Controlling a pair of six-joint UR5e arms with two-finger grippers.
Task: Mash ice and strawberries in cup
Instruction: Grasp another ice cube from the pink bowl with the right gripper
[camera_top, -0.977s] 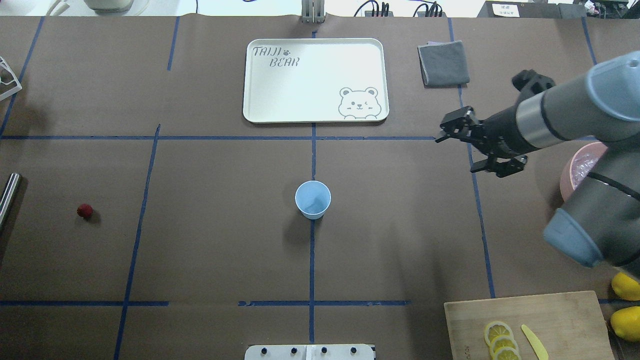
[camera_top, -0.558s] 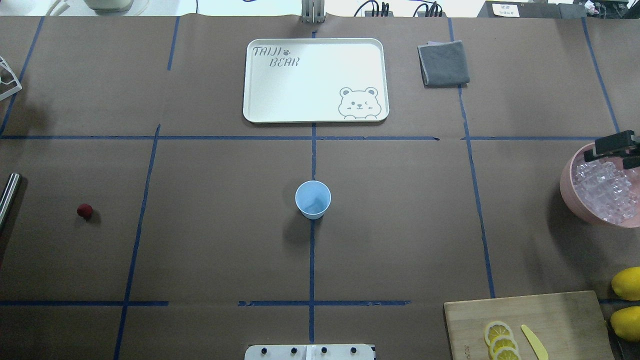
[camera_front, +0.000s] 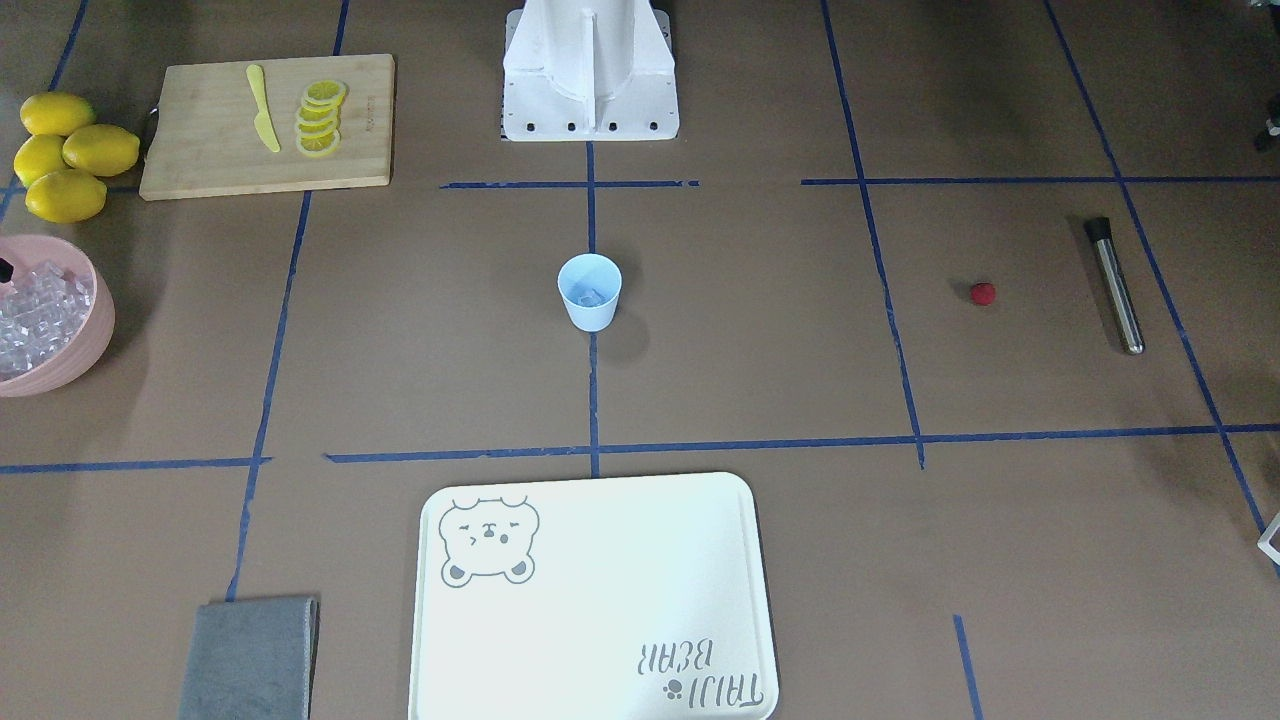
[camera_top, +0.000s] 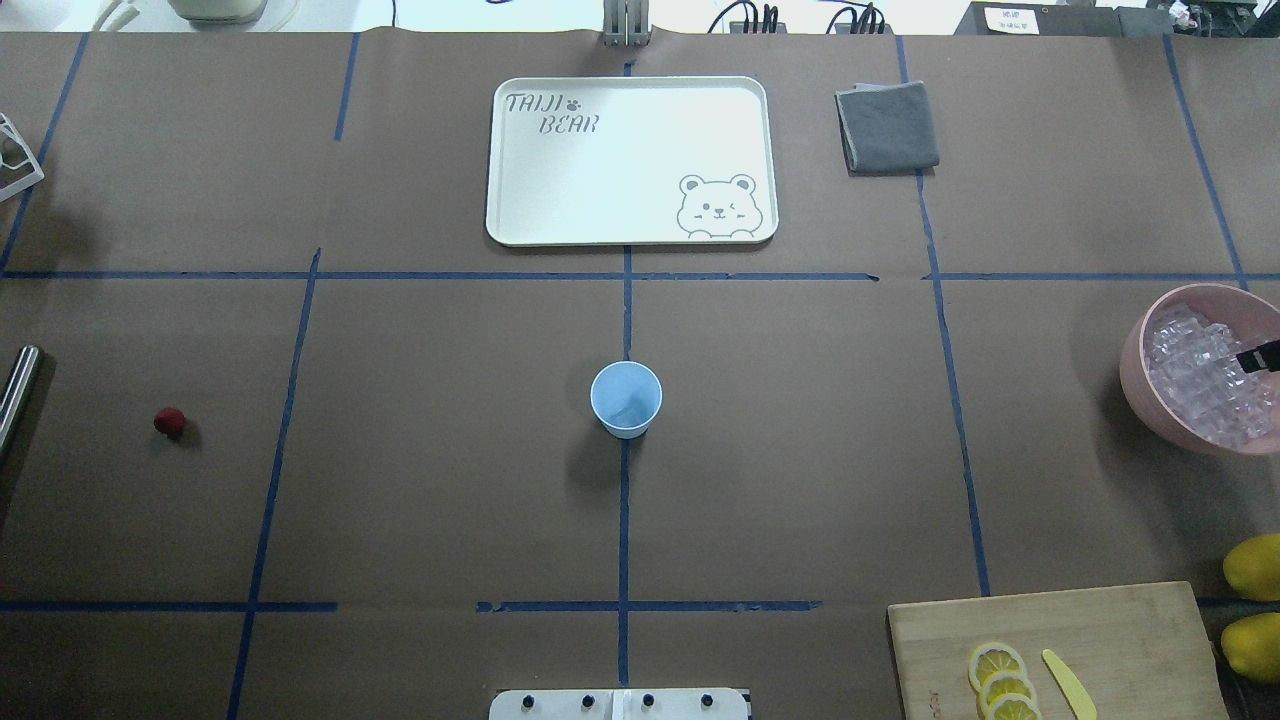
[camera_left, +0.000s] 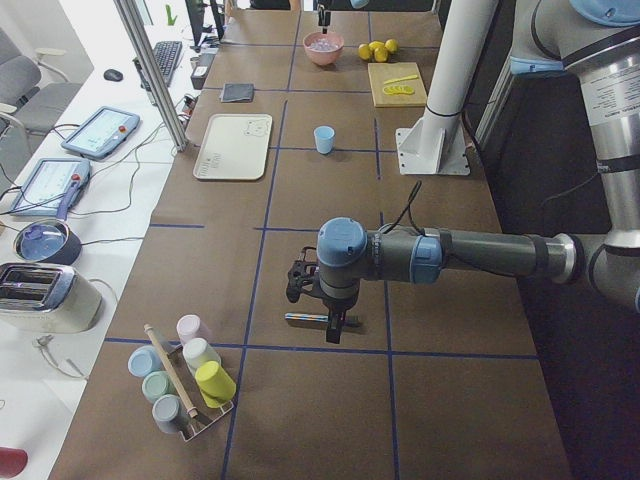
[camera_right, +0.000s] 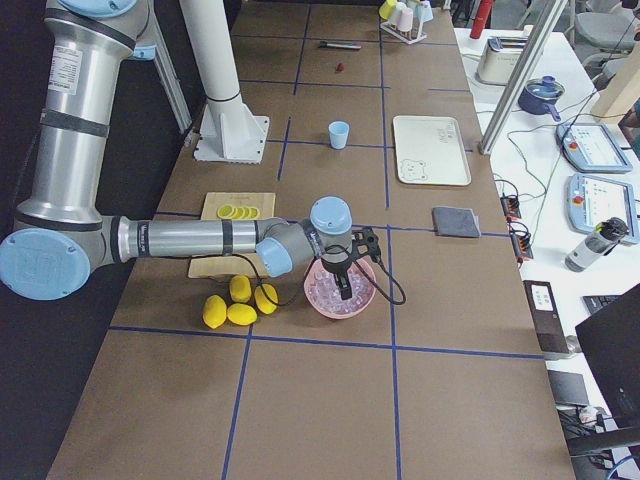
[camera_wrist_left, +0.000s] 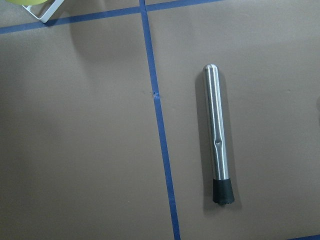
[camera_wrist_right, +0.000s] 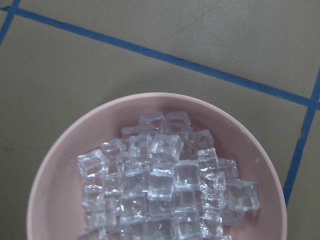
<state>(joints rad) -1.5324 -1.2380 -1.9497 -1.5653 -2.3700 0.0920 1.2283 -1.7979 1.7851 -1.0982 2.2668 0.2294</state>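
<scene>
The light-blue cup (camera_top: 626, 400) stands upright at the table's middle; an ice cube (camera_front: 590, 296) shows inside it. The pink bowl (camera_top: 1135, 370) at the right edge is full of ice (camera_wrist_right: 160, 185). The red strawberry (camera_top: 170, 421) lies alone at the left. My right gripper (camera_right: 345, 275) hangs over the bowl; only a black tip (camera_top: 1258, 357) shows overhead, so I cannot tell whether it is open. My left gripper (camera_left: 322, 305) hovers above a steel muddler (camera_wrist_left: 218, 135) lying on the table; I cannot tell whether it is open.
A white bear tray (camera_top: 630, 160) and a grey cloth (camera_top: 887, 127) lie at the back. A cutting board (camera_top: 1100, 630) with lemon slices (camera_top: 1000, 680) and a yellow knife (camera_top: 1068, 683) sits front right, beside lemons (camera_top: 1252, 570). A cup rack (camera_left: 185, 385) stands far left.
My right arm has swung from right of the table's middle out to the right, over the pink bowl. The cup and strawberry have not moved.
</scene>
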